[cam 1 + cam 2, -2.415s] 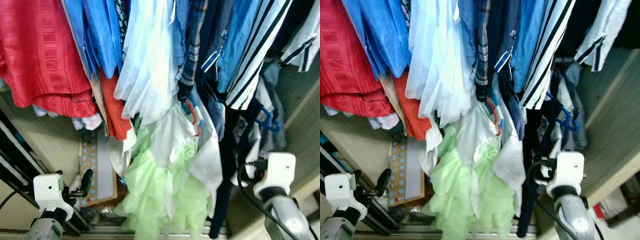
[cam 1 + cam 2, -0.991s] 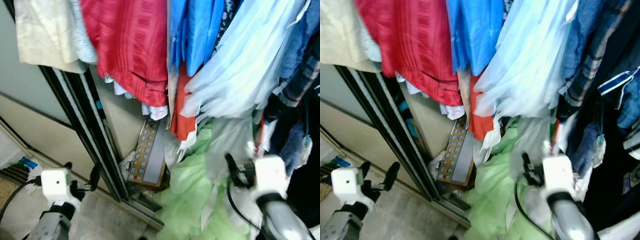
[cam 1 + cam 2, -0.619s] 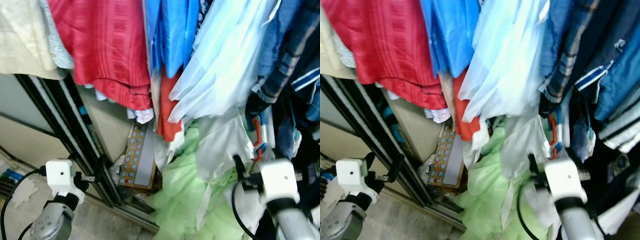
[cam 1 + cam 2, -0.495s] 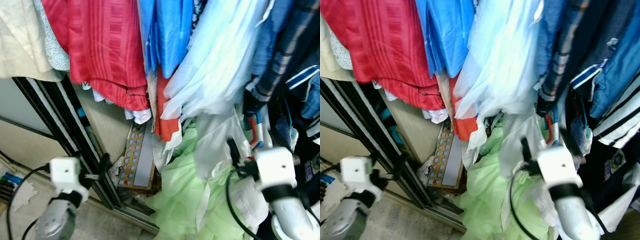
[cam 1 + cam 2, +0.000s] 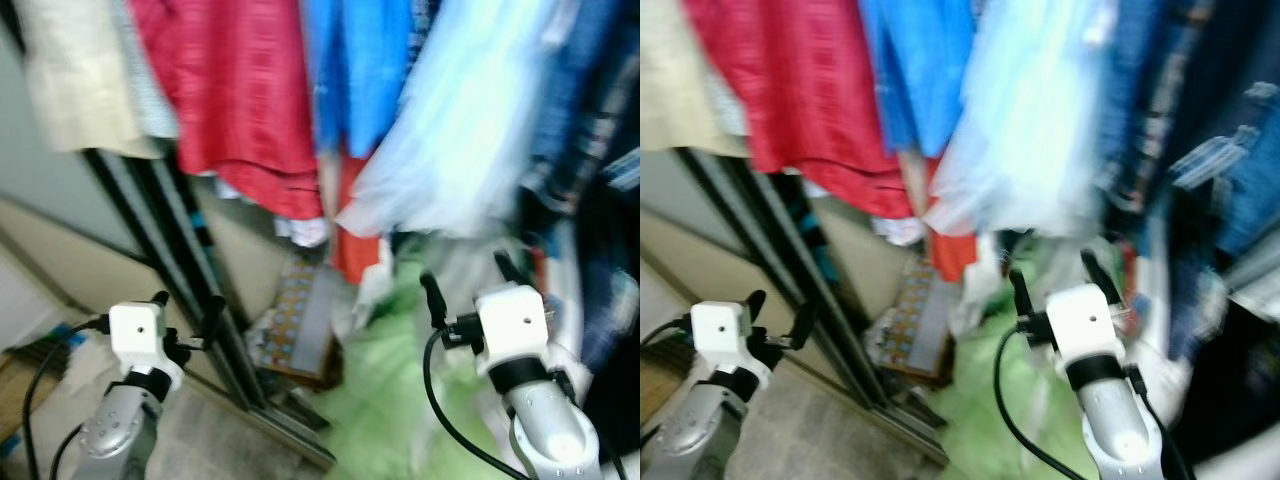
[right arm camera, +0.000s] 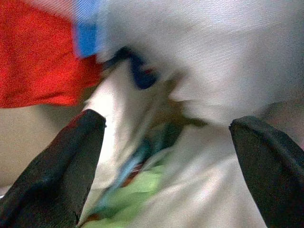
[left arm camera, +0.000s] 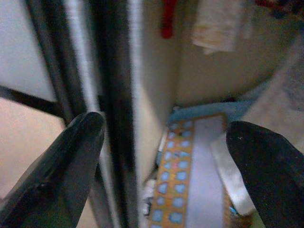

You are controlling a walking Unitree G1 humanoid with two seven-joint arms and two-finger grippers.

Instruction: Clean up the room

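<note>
Red, blue and pale garments (image 5: 330, 90) hang blurred above both spread, empty end effectors (image 5: 186, 312) (image 5: 465, 282).

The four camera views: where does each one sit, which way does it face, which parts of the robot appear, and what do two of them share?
Left eye view: on the head, looking forward and down into the wardrobe, at the red hanging garment; both silver arms, left gripper, right gripper.
Right eye view: beside it, the same scene, blurred.
Left wrist view: along open black fingers at the dark sliding door frame and a patterned flat box.
Right wrist view: between open fingers, pale green fabric.
Shared: the box in the left eye and left wrist views.
</note>
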